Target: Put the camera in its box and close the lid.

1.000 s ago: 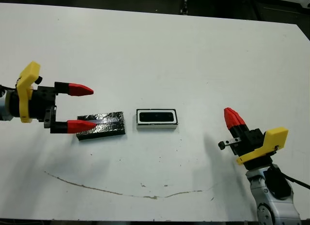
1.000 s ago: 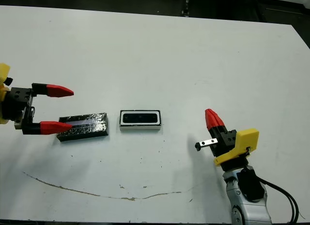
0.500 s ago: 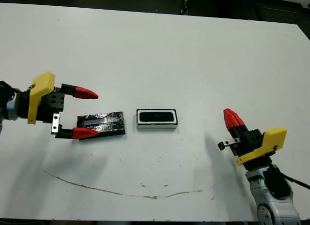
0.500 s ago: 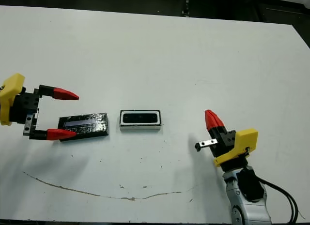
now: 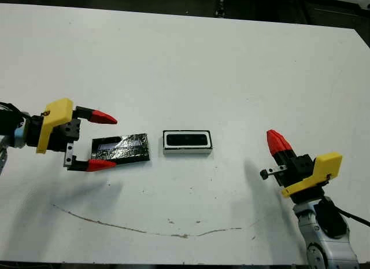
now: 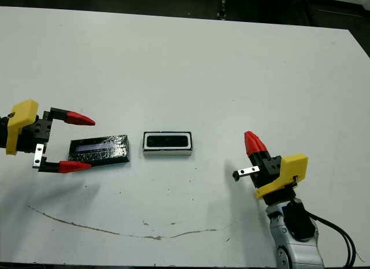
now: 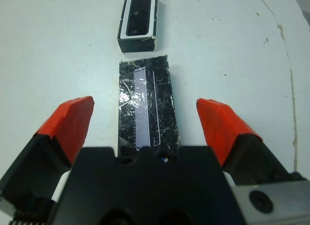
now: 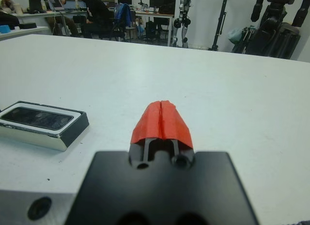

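The box (image 5: 187,142), a white-walled tray, sits mid-table with the glossy black camera (image 5: 187,140) lying inside it. To its left the glittery black lid (image 5: 120,149) lies flat on the table, silver strip up. My left gripper (image 5: 104,140) is open at the lid's left end, one red finger on each side and touching nothing. The left wrist view shows the lid (image 7: 147,101) running between the fingers, with the box (image 7: 139,22) beyond it. My right gripper (image 5: 277,140) is shut and empty, to the right of the box (image 8: 43,124).
A thin brownish line (image 5: 144,227) runs across the table near its front edge. The table's far edge (image 5: 185,13) borders dark floor. In the right wrist view, seated people (image 8: 94,9) and desks show well beyond the table.
My left gripper has come down and turned a little, so its lower finger now shows at the lid's front edge. The lid, box and right gripper have stayed put.
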Motion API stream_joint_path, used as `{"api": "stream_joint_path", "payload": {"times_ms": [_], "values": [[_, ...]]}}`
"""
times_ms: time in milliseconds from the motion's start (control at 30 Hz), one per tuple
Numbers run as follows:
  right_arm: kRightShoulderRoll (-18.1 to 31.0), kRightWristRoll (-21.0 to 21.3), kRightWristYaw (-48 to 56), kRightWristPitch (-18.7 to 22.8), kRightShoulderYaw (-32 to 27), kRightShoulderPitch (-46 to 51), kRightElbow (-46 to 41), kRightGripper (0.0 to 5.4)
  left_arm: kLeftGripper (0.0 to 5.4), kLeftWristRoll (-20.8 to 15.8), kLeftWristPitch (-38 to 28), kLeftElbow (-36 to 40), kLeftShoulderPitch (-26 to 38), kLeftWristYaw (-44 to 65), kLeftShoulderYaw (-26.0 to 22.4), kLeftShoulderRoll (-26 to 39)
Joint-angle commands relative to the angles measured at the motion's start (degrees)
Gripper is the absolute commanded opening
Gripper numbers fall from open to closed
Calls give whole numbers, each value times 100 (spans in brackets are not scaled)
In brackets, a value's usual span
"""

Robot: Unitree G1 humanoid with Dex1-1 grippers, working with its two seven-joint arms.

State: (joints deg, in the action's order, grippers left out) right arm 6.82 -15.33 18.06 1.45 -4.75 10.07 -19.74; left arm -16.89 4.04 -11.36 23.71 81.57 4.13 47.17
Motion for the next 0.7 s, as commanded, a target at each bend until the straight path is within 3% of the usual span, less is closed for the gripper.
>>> {"api": "stream_joint_path", "payload": {"times_ms": [33, 300, 700], "values": [[98, 17, -1, 12, -16, 73, -12, 1, 540, 72, -183, -229, 76, 92, 60, -60], [109, 26, -8, 32, -9, 78, -16, 1, 540, 229, 236, -270, 138, -15, 200, 27], [129, 15, -11, 70, 5, 84, -35, 1, 540, 282, 285, -222, 128, -63, 215, 9]]}}
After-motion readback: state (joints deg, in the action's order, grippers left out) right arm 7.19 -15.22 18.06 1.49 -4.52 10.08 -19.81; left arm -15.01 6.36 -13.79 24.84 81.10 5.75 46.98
